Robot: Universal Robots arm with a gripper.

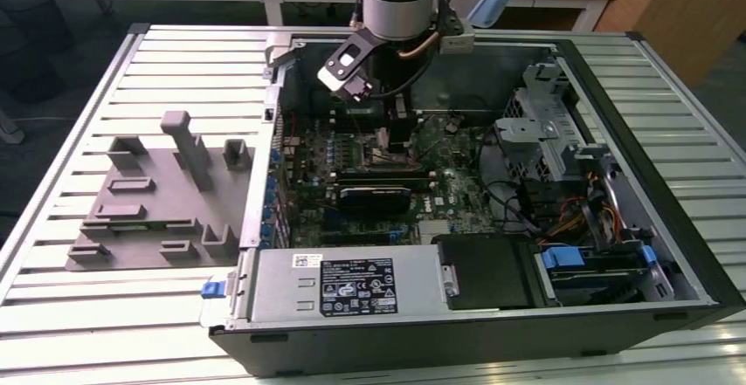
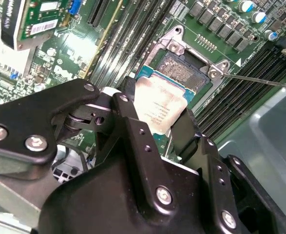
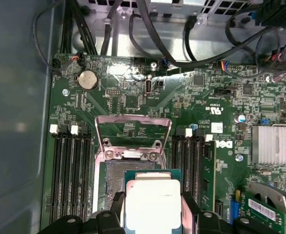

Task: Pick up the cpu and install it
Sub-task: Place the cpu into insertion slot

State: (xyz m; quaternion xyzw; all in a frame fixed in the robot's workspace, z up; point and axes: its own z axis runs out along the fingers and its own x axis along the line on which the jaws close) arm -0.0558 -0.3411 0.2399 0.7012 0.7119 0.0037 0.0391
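While above one socket [image 3: 114, 178], one cpu [image 3: 152, 195] between two fingers [image 3: 189, 210] of one claw [image 3: 152, 212]

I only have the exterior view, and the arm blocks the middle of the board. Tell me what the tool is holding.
Observer: In both wrist views the tool is shut on the cpu, with a finger on each of two opposite edges.
Operator: Report what lies under it.
Observer: The socket is open. Its hinged metal frame is flipped up, and the contacts are bare.
Operator: Say whether the chip is seated.
Observer: In the first wrist view the cpu covers only part of the socket. A strip of contacts shows past its far edge. I cannot tell whether it touches them.
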